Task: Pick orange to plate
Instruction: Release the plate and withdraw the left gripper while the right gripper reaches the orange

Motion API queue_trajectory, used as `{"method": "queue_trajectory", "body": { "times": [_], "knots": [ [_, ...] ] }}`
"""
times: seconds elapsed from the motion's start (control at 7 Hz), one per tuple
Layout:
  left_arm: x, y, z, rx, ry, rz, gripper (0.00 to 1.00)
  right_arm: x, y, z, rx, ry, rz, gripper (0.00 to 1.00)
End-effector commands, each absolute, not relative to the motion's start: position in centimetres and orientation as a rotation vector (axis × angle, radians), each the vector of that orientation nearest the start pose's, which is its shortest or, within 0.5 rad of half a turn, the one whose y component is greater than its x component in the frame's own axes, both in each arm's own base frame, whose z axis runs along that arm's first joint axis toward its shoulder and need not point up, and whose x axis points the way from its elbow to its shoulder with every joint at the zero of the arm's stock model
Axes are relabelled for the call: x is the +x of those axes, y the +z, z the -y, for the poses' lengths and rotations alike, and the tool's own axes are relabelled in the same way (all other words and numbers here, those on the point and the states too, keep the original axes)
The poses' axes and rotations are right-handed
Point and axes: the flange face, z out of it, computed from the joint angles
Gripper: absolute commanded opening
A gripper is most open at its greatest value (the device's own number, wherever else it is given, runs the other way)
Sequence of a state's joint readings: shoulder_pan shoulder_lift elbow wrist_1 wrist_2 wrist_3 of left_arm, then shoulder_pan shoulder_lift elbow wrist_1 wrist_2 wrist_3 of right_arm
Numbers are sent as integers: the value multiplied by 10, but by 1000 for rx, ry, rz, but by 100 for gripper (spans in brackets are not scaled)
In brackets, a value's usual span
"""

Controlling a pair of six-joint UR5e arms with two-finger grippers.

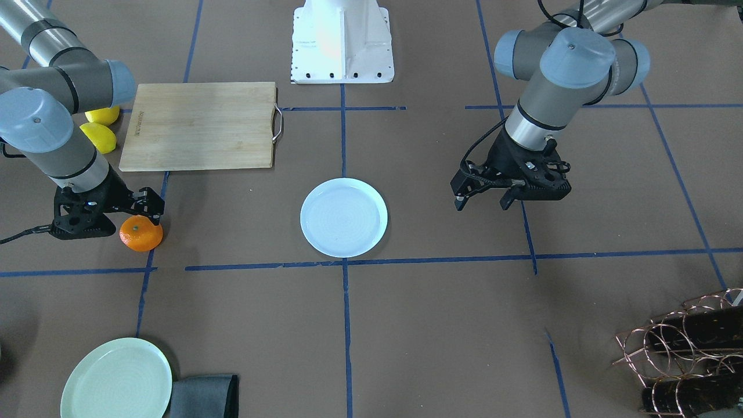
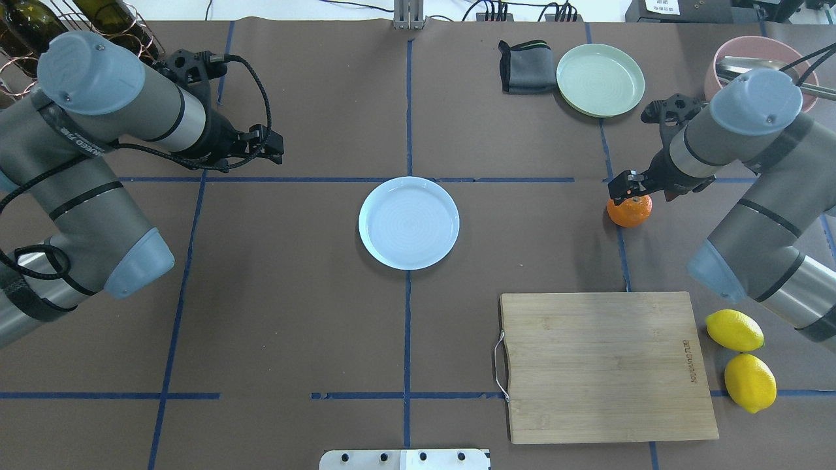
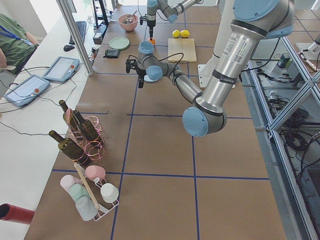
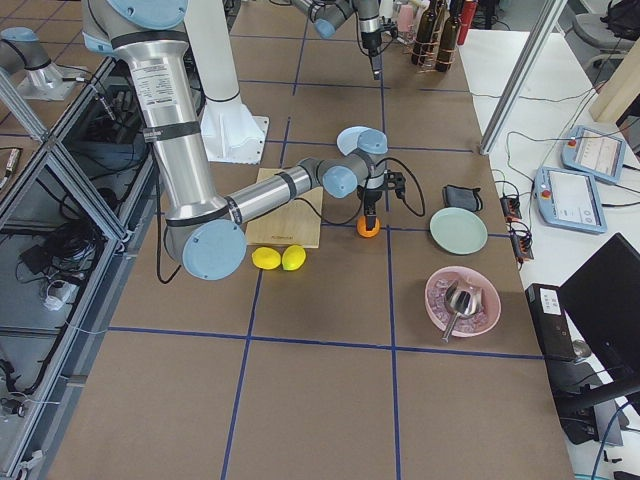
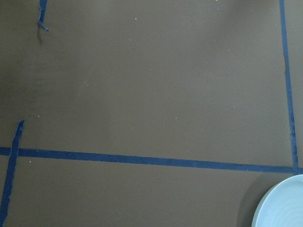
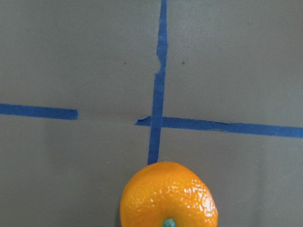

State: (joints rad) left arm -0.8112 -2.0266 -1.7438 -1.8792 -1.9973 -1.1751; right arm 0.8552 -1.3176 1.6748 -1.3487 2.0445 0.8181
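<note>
Hovering low, the right gripper points straight down at the top of the orange, its jaws apart to roughly the fruit's width; whether its fingertips touch the peel I cannot tell; the orange sits on the brown table directly beneath it, stem dot upward; the white plate lies bare, well apart from this gripper, between it and the left gripper; that one hangs above the table with jaws spread wide, holding nothing, touching nothing.
</note>
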Motion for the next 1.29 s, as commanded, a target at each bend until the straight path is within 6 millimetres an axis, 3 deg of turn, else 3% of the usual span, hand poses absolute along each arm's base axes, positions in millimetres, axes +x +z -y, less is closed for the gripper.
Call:
{"method": "queue_trajectory", "body": {
  "times": [0.0, 0.71, 0.86, 1.14],
  "knots": [
    [370, 288, 525, 199, -181, -982, 100, -345, 464, 516, 74, -51, 712, 100],
    [371, 292, 526, 195, -183, -976, 100, -355, 473, 526, 73, -50, 683, 100],
    [371, 292, 526, 195, -183, -976, 100, -356, 475, 526, 70, -48, 680, 95],
    [367, 292, 529, 218, -154, -969, 100, -357, 473, 526, 72, -53, 683, 4]
  ]
}}
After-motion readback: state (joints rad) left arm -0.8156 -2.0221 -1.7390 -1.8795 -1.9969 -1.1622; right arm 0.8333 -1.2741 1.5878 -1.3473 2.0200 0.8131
